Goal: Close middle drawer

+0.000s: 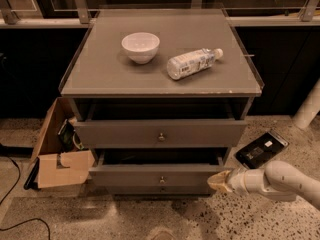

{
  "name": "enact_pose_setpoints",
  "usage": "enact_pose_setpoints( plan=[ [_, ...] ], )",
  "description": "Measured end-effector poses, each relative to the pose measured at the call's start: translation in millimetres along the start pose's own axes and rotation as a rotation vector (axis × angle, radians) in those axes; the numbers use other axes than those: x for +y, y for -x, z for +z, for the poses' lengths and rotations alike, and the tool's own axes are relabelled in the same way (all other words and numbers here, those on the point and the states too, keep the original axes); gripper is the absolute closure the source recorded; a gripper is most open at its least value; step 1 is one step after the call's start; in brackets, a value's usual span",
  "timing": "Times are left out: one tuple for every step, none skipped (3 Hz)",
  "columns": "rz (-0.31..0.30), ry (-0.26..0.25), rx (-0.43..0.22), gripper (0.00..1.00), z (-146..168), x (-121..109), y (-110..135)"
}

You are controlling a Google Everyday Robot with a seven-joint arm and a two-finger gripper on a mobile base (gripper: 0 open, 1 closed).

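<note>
Middle drawer [130, 174] is sticking out a little

It is sitting under the taller drawer [120, 133], low at 6 o'clock. The gripper [220, 180] is touching its front at the 3 o'clock end. The gripper is closed. Pushing on one end might be turning the drawer crooked, so it gets stuck.

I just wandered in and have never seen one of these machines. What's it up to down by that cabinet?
The robot's arm reaches in low from the right, and its gripper is at the right end of the middle drawer, apparently to push it shut. That drawer is partly pulled out, with its dark inside showing, so the closing isn't finished. The taller drawer above it is also out. On the cabinet top sit a white bowl and a plastic bottle lying on its side.
</note>
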State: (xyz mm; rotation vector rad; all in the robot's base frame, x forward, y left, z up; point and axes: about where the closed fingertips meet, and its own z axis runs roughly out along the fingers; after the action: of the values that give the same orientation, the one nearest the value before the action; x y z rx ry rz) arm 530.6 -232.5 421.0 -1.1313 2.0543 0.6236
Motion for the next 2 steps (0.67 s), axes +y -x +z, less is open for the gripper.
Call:
enact_pose_setpoints(
  plan=[
    [0.015,-0.006,0.003,1.00,12,-6,-4],
    [-0.001,-0.017,0.011,1.00,26,-21,2]
  ],
)
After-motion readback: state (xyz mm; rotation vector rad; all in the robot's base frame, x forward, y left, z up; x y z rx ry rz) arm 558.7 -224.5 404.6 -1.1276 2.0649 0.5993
